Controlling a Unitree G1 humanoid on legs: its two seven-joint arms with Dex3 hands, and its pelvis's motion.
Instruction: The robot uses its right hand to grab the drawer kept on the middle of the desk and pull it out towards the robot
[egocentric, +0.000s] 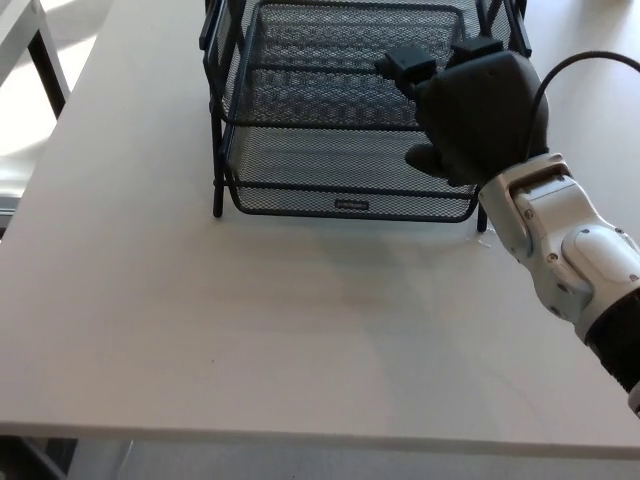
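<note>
Across the whole frame stretches the pale desk, bare in its lower half so a pulled tray has room to slide toward the bottom edge. At the upper centre sits the black mesh drawer, its lower tray resting in a wire frame that keeps the tiers stacked and guides the slide. From the lower right the white forearm reaches in, carrying the right hand over the drawer's right front corner. Its fingers stick out over the mesh, apart and holding nothing, the thumb just above the front rim, seemingly poised to hook it.
</note>
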